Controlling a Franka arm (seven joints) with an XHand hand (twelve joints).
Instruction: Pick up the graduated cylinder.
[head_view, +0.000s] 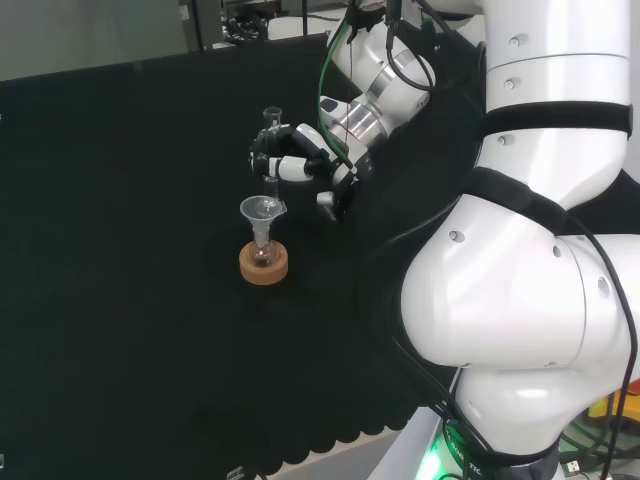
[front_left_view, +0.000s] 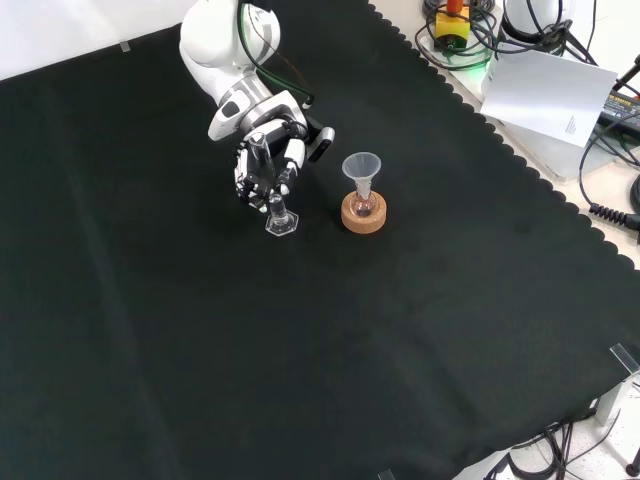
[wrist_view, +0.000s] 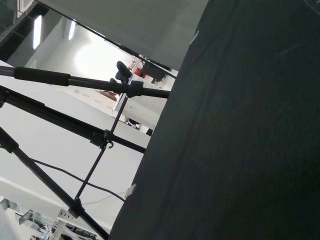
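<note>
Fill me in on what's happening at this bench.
The arm's hand has its fingers curled around the upright graduated cylinder, whose base looks to be on the black cloth or barely off it. Beside it, a small flask with a funnel sits on a cork ring, untouched.

Even, bright overhead lighting; the black cloth (front_left_view: 300, 350) absorbs shadows. Glare marks the white arm (head_view: 540, 270). A bright patch washes out the wrist view's upper left.
</note>
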